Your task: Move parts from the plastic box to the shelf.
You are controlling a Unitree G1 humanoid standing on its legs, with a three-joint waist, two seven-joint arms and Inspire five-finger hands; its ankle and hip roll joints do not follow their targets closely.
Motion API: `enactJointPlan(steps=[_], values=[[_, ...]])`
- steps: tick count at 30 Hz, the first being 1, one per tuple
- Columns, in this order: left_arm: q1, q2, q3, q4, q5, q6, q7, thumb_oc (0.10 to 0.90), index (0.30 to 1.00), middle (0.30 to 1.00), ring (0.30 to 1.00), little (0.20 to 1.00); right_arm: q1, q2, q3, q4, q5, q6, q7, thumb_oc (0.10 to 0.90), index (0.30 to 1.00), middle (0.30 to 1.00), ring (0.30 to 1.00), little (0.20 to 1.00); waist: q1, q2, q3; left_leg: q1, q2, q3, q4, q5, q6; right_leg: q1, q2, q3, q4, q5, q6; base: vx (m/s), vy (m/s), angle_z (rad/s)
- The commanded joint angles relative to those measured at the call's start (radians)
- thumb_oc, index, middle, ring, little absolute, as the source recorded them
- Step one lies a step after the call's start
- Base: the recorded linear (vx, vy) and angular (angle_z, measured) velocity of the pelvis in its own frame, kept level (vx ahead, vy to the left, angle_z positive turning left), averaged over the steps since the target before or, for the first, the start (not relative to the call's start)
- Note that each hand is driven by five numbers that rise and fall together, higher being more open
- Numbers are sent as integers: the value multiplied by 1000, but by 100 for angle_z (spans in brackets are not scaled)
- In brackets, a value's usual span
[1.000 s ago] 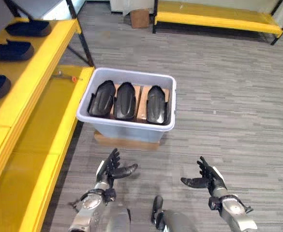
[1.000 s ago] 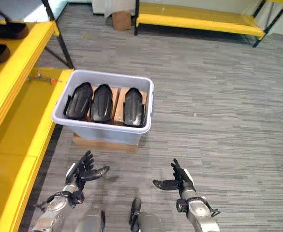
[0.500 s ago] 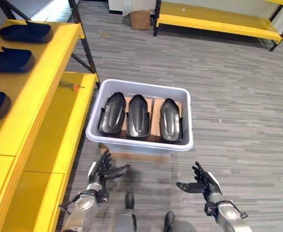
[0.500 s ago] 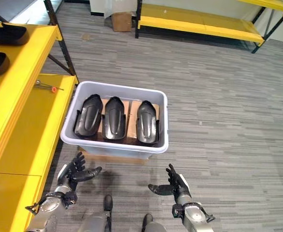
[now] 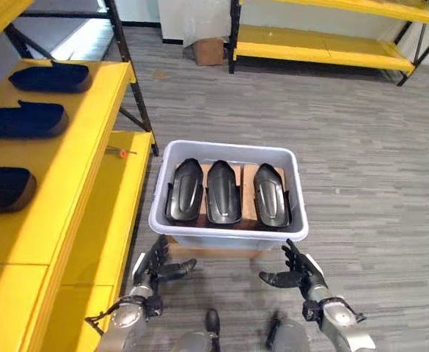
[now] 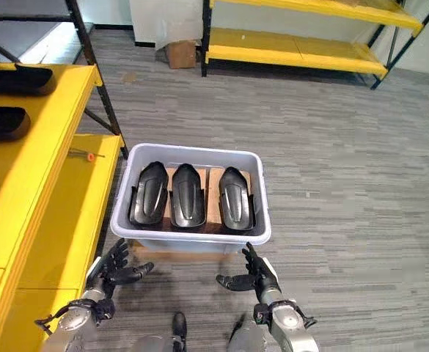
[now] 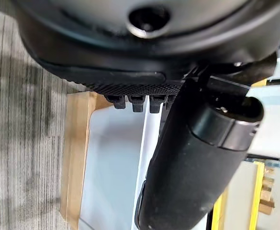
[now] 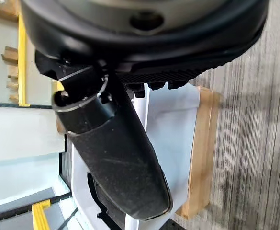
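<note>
Left eye view: the pale grey plastic box (image 5: 229, 231) sits on a flat wooden board (image 5: 213, 251) on the grey floor (image 5: 361, 161), just beside the yellow shelf (image 5: 89, 191), and holds three black parts (image 5: 224, 192) lying side by side. The left robot hand (image 5: 155, 265) and the right robot hand (image 5: 296, 273) hover just in front of the box's near wall, fingers spread and relaxed, thumbs turned inward, holding nothing. Three more dark parts (image 5: 22, 119) lie on the shelf's upper level.
</note>
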Motion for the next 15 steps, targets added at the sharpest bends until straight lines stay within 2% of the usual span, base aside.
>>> enactJointPlan(steps=[1,6,8,10,11,12,13,14,15], values=[[-36,5,14,-100,5,-81,-17,900,1000,1000,1000,1000,-54,-46,-29,-70,-8,-65,-7,900,1000,1000,1000,1000,-3,-49,-10,45,107,-18,75,-111,-102,98,71,24,-11,86,8,169,-157,40],[-27,0,9,-103,4,-80,-27,900,1000,1000,1000,1000,-49,-57,-33,-83,-2,-67,-4,900,1000,1000,1000,1000,-4,-44,-31,47,135,-25,71,-106,-126,131,106,-8,-28,54,-3,85,-132,17],[-23,-1,13,-104,-6,-79,-26,900,1000,1000,1000,1000,-44,-64,-37,-78,6,-70,-8,900,1000,1000,1000,1000,-5,-43,-37,41,175,-32,77,-99,-156,144,139,-15,-32,14,-23,82,-279,5],[-21,-7,12,-105,-11,-77,-24,900,1000,1000,1000,1000,-39,-74,-40,-79,13,-75,-12,900,1000,1000,1000,1000,-8,-45,-31,3,202,-40,164,-97,-181,161,168,-15,-44,-17,-46,14,-259,12],[-30,-11,6,-104,-20,-83,-23,900,1000,1000,1000,1000,-39,-94,-45,-98,23,-87,-12,900,1000,1000,1000,1000,7,-48,3,-76,193,-94,341,-33,-221,184,187,-11,-52,-36,-78,-54,-151,20],[-35,-15,2,-100,-21,-85,-19,900,1000,1000,1000,1000,-42,-104,-47,-103,23,-92,-13,900,1000,1000,1000,1000,13,-50,16,-105,184,-137,352,-11,-229,185,191,-8,-54,-40,-83,-49,-87,20],[-33,-14,4,-102,-23,-83,-19,900,1000,1000,1000,1000,-45,-110,-47,-106,15,-94,-20,900,1000,1000,1000,1000,10,-50,14,-108,220,-133,301,1,-230,184,193,-9,-58,-44,-80,176,270,4],[-14,-9,11,-113,-10,-81,-16,900,1000,1000,1000,1000,-32,-121,-59,-156,9,-109,-30,900,1000,1000,1000,1000,21,-33,0,-103,393,-124,0,129,-241,197,186,0,-57,-72,-44,186,270,-4],[-14,-9,10,-113,-10,-81,-16,900,1000,1000,1000,1000,-31,-121,-59,-157,9,-109,-30,900,1000,1000,1000,1000,22,-32,0,-97,394,-123,-11,135,-243,198,187,0,-56,-73,-45,223,326,-15]])
